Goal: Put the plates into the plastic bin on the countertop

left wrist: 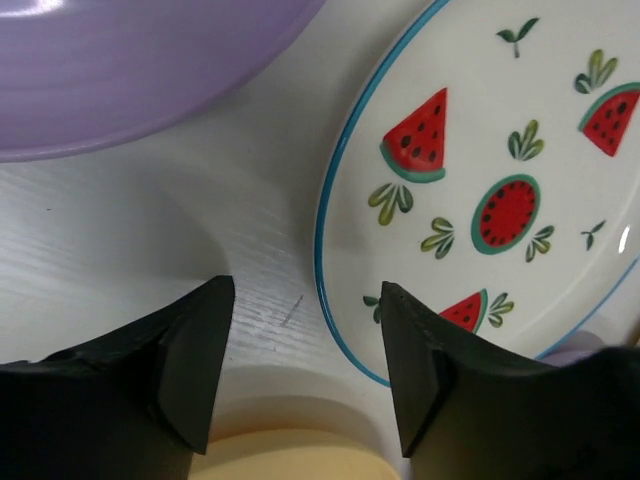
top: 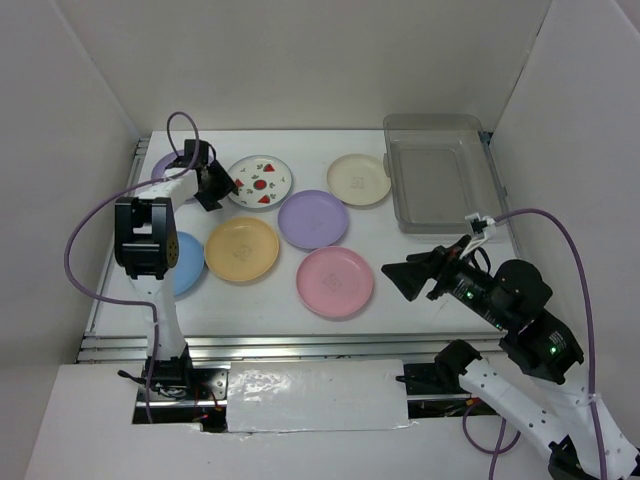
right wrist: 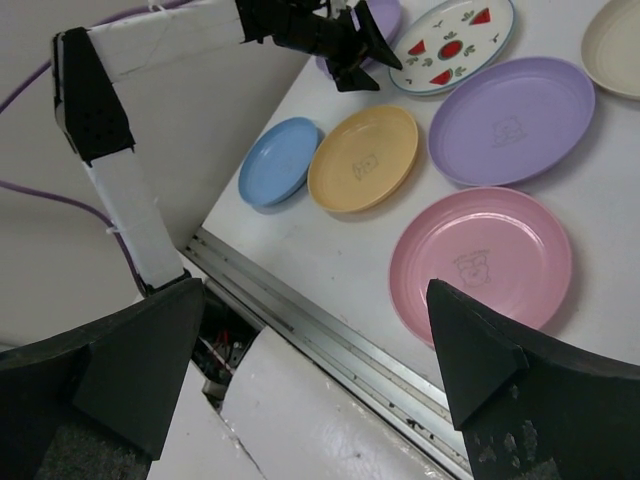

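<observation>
At watermelon plate rim, left gripper astride, parted

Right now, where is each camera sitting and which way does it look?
Top external: above and behind, looking down on countertop and plastic bin; left arm, right arm show.
Left wrist: on the left arm, close above the watermelon plate; its fingers show.
Right wrist: on the right arm, facing left over the pink plate; its fingers and left arm show.
Shared: all three see the watermelon plate.

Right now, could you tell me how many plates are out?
7: far lilac half hidden by the left arm, watermelon, cream at back; middle lilac, yellow, blue; pink nearest.
</observation>
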